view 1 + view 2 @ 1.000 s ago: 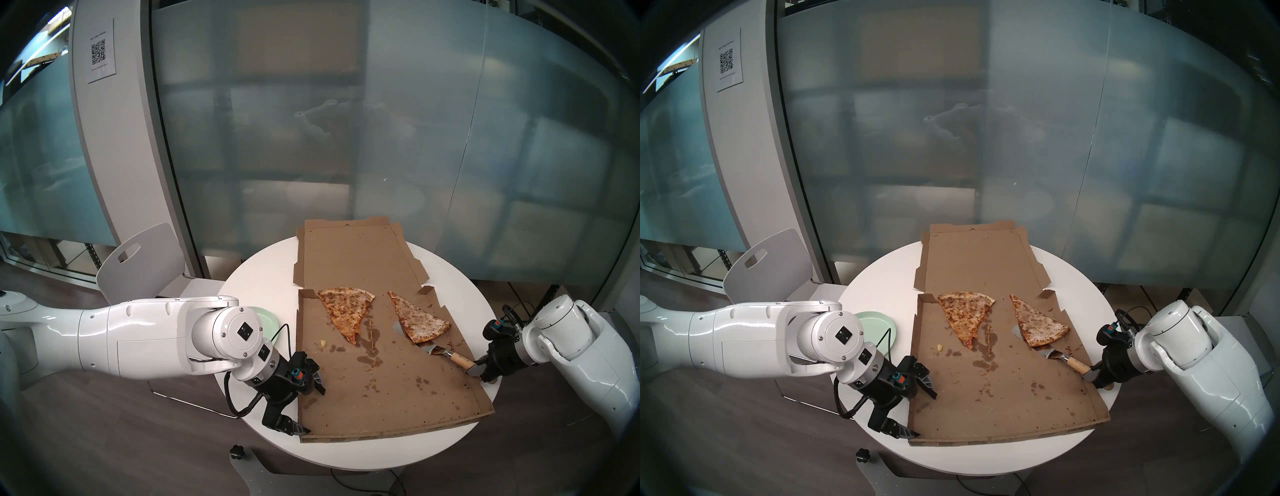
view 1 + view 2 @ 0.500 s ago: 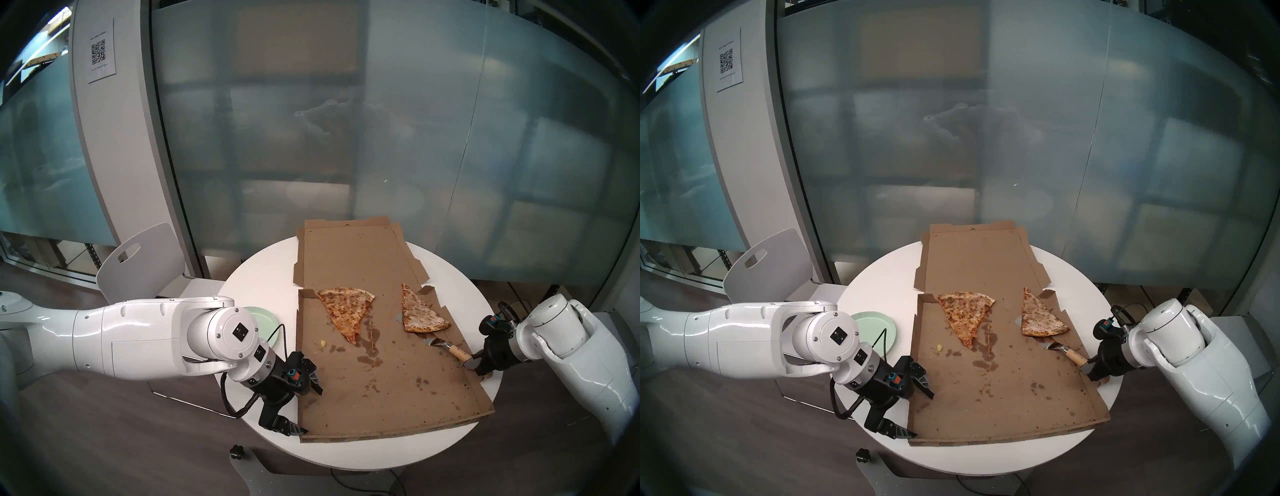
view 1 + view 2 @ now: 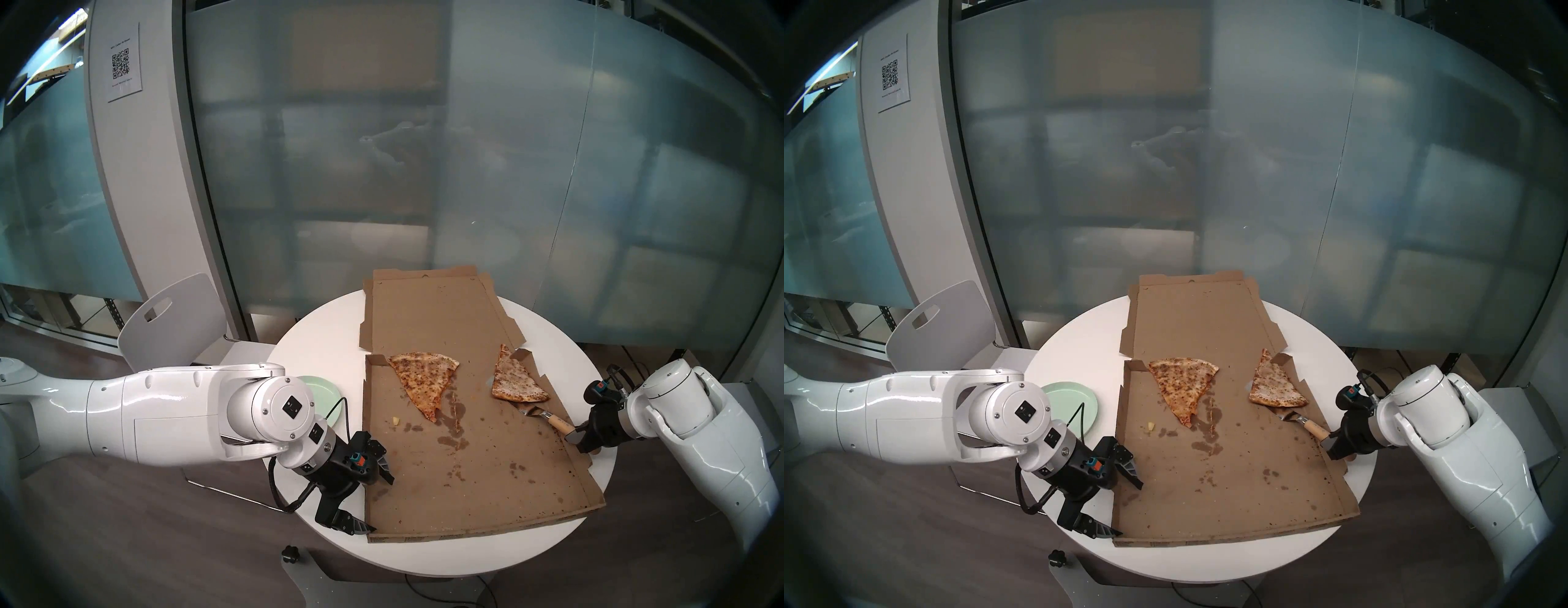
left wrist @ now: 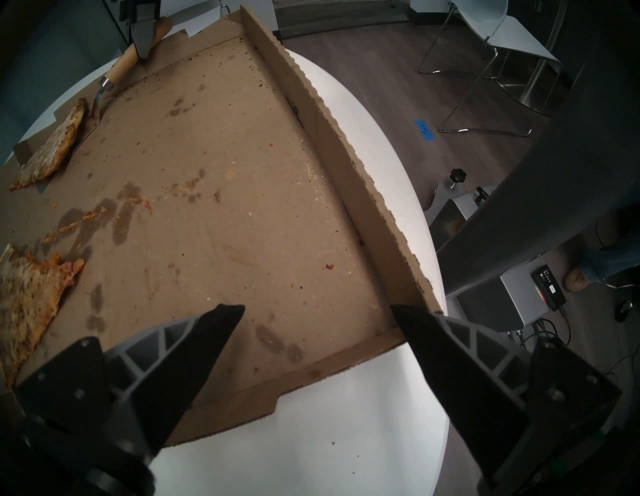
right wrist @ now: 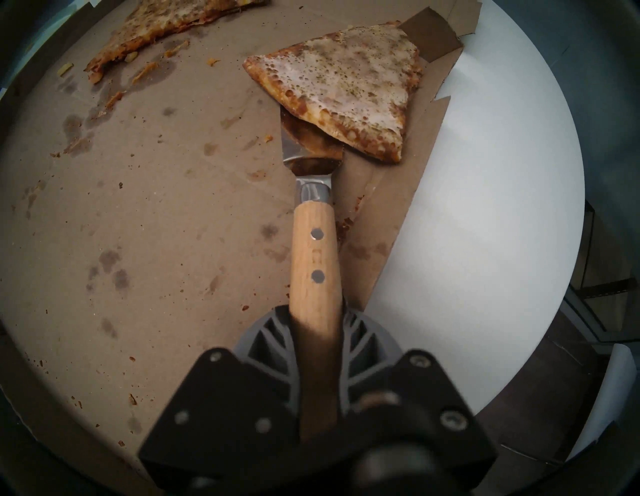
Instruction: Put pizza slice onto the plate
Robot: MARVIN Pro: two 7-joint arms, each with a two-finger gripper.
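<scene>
On tabletop (image 3: 551, 344), open box (image 3: 466, 467): pizza slice (image 3: 515, 380) partly on spatula (image 5: 313, 221), unlifted. Right gripper (image 5: 317, 332) jaws clamp handle. Left gripper (image 4: 317, 311) jaws apart, empty. Plate (image 3: 324, 392) bare; transfer pending.

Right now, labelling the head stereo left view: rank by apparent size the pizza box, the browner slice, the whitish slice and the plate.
1. pizza box
2. browner slice
3. whitish slice
Plate: mostly hidden by the left arm, unranked.

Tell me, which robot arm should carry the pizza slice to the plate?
The right. Its gripper already holds the spatula under the pizza slice. The left gripper is open and empty.
</scene>
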